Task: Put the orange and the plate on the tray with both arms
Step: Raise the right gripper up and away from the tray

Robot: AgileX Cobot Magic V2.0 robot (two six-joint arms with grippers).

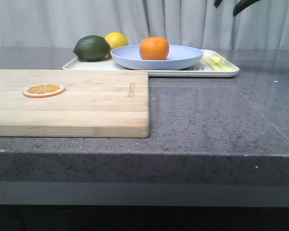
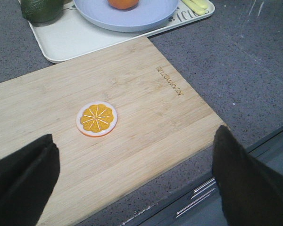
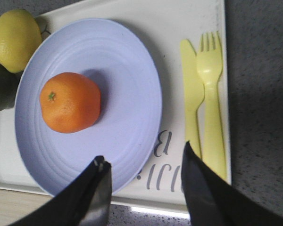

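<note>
The orange [image 3: 70,102] sits on the plate [image 3: 127,94], and the plate rests on the tray [image 3: 179,23], so both lie together at the back of the counter [image 1: 221,115]. The right gripper [image 3: 146,188] hangs above the tray with its jaws spread apart and nothing between them; the near rim of the plate lies just under its one finger, and the orange is a little beyond that finger, off to one side. Under its other finger lie a yellow knife [image 3: 191,99] and a yellow fork [image 3: 212,94], side by side on the tray next to the plate. A lemon [image 3: 14,40] and a dark green fruit [image 3: 1,89] lie on the tray on the far side of the plate from the cutlery.

The left gripper [image 2: 132,188] hovers over the wooden cutting board [image 2: 146,132], its fingers wide apart and holding nothing. An orange slice [image 2: 96,118] lies flat on the board just ahead of the gap between the fingers. Farther ahead of this gripper, past the board's far edge, is the tray with the plate and orange on it. In the front view only a tip of the right arm [image 1: 243,6] shows, high above the tray's right end.
</note>
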